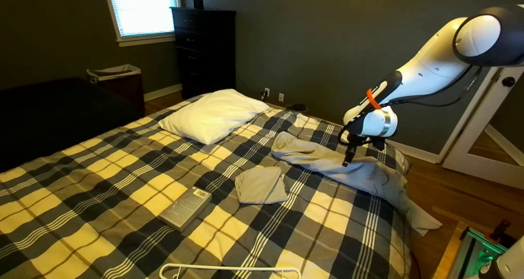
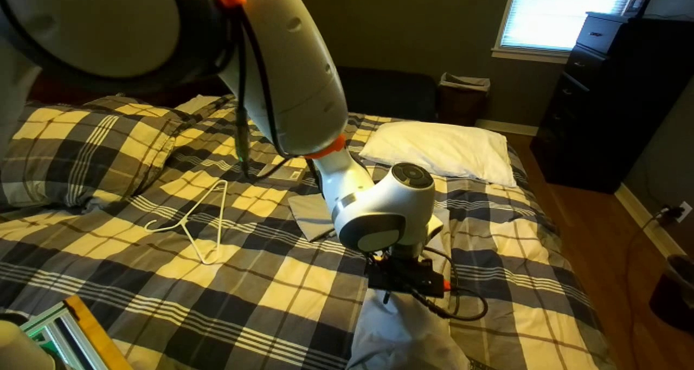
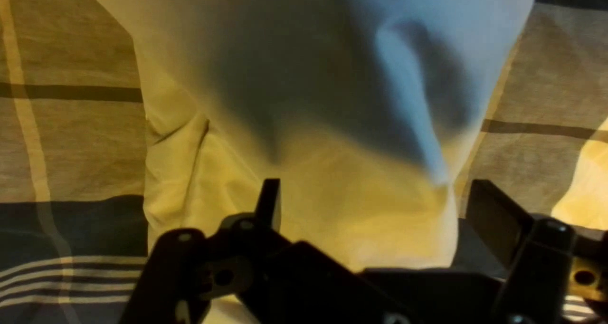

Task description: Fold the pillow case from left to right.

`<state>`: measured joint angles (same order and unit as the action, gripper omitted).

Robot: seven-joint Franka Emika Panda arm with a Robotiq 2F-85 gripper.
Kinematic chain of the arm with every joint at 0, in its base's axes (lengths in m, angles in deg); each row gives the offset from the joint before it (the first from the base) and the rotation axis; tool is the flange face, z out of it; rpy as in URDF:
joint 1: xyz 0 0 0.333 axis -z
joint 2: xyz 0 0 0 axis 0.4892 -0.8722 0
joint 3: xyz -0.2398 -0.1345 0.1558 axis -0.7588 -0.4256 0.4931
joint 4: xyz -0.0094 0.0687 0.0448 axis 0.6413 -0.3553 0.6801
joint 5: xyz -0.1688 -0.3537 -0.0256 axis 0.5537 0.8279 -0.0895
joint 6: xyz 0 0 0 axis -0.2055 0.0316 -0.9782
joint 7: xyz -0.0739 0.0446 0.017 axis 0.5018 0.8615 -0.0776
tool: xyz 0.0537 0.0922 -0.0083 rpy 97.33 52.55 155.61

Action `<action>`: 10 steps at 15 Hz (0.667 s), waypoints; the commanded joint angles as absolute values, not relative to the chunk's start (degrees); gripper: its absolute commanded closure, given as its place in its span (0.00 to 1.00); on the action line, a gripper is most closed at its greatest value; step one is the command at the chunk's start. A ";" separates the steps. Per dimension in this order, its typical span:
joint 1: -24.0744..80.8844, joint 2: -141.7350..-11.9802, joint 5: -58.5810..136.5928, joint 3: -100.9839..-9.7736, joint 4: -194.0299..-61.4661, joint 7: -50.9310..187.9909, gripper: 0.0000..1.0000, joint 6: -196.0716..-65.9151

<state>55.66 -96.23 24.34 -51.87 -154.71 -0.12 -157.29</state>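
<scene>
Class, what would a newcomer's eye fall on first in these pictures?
Probably the white robot arm, stretched above the plaid bedspread in both exterior views. Its tool is open over a long, rumpled grey cloth. The plump white pillow near the bedspread's edge likely comes next.

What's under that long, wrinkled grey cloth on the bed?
Plaid bedspread shows on both sides of the long grey cloth and likely continues beneath it. Anything else directly underneath is covered, so I can't tell.
</scene>
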 commanded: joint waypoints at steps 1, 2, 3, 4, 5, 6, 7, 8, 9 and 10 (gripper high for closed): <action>59.40 -105.81 24.80 -48.66 -146.50 0.87 0.00 -157.80; 59.95 -107.49 24.97 -47.95 -145.23 1.00 0.00 -157.15; 60.33 -108.83 25.18 -47.38 -144.06 1.23 0.00 -155.92; 60.80 -110.11 25.30 -46.68 -143.21 1.09 0.00 -155.28; 61.13 -110.91 25.42 -45.99 -142.74 0.86 0.00 -154.23; 60.99 -111.62 25.67 -45.76 -142.45 0.88 0.00 -153.88; 60.94 -112.55 25.82 -45.54 -141.91 0.87 0.00 -153.74; 60.54 -113.40 26.18 -45.73 -141.25 1.15 0.00 -153.39; 60.46 -114.12 26.40 -45.76 -140.70 1.20 0.09 -153.35; 60.36 -114.37 26.72 -45.94 -140.29 1.25 0.27 -153.37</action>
<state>59.91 -111.38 24.72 -46.57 -143.37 -0.06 -155.69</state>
